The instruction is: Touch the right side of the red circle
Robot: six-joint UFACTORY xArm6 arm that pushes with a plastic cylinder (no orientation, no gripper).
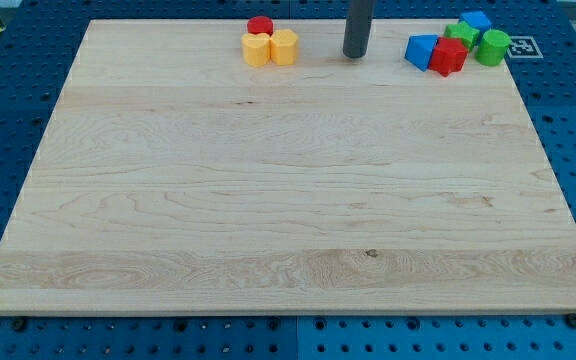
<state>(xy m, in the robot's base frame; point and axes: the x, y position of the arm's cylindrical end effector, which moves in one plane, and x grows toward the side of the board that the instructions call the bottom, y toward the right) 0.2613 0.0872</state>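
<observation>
The red circle (259, 25) lies near the view's top edge of the wooden board (288, 200), left of centre. Two yellow blocks touch it from below: one (256, 49) on the left and one (283, 46) on the right. My tip (355, 55) stands on the board to the view's right of this group, nearly two blocks' width clear of the right yellow block and a little lower than the red circle. It touches no block.
A cluster sits at the view's top right: a blue block (421, 50), a red block (449, 56), a green block (460, 34), another blue block (476, 20) and a green round block (493, 46). Blue pegboard surrounds the board.
</observation>
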